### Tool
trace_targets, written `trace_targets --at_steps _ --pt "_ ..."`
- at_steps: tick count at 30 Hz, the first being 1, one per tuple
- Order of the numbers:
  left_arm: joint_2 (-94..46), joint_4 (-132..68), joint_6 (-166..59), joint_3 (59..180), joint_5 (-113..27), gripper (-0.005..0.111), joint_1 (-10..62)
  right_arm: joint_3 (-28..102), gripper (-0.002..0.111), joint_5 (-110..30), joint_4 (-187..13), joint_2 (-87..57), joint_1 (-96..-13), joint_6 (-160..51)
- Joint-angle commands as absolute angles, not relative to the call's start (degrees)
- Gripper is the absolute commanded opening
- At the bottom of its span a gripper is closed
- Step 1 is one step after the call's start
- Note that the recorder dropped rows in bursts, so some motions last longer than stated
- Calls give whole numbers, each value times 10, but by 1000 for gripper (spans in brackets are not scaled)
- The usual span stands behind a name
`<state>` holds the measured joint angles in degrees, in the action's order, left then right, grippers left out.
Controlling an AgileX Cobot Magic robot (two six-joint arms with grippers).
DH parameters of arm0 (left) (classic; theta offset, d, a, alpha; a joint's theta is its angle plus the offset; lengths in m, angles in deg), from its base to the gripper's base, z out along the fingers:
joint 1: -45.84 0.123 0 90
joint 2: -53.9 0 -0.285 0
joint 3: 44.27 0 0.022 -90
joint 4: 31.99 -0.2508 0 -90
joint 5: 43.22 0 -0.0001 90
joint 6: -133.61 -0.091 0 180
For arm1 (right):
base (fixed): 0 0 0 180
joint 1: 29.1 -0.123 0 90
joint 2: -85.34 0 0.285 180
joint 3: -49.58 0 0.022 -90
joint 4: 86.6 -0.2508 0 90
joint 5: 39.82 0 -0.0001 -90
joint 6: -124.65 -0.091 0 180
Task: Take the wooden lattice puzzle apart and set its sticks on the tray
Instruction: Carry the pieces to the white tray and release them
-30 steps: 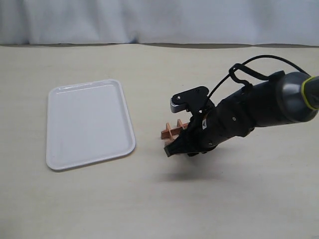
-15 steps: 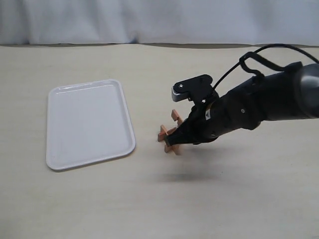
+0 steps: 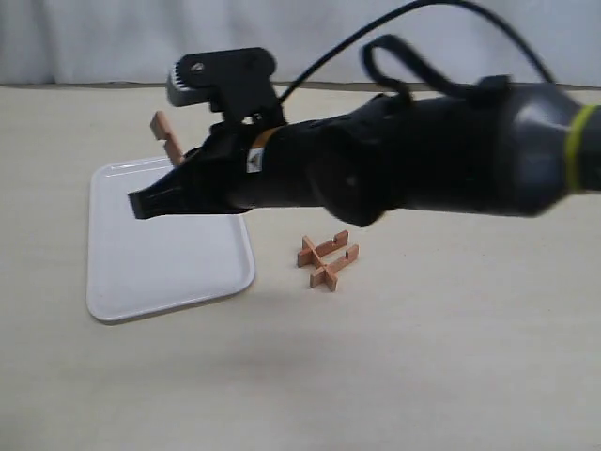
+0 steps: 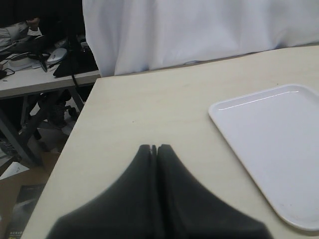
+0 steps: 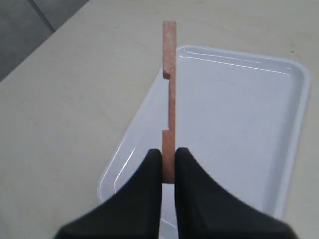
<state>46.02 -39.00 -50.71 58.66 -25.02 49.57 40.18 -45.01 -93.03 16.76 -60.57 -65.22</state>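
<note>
Right arm reaches across the middle and hangs over the left side of the table. On my right wrist feed the right gripper is clamped on one stick: both black fingers press flat against its lower end, and the rest of the piece juts out past the fingertips, edge-on to the camera, with one long notch showing on one side. Behind it lies the tray, white, with a low rim and rounded corners, so the stick is up in the air over the tray and I see no contact between them. From the exterior camera the reddish piece pokes up beside the gripper, near the tray's far edge, and the arm's dark bulk covers part of the tray's right side. The wooden lattice puzzle sits on the bare table just right of the tray, apart from its rim; it reads as two parallel sticks with one crossing them, though it is small and I can't swear to the count. Left wrist feed: the left gripper has its two fingers pressed together with nothing between them, well above the table near its outer edge, with a corner of the tray off to one side. A white curtain hangs behind the table.
</note>
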Motion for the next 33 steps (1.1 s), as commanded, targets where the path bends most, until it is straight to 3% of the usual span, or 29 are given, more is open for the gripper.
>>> trace_targets --at_steps 1,9,16,19,33 --pt "461 -390 -505 585 -258 0 494 483 5 -457 -934 263 -609 -651" --pt "461 -390 -505 585 -258 0 494 554 19 -457 -934 365 -609 -651" --pt "461 -390 -505 585 -258 0 494 556 49 -464 -934 376 -609 -651" --pt "461 -390 -505 585 -258 0 494 556 56 -493 -927 350 -612 -650" --pt "461 -388 -505 585 -258 0 494 556 58 -837 -796 180 -564 -650"
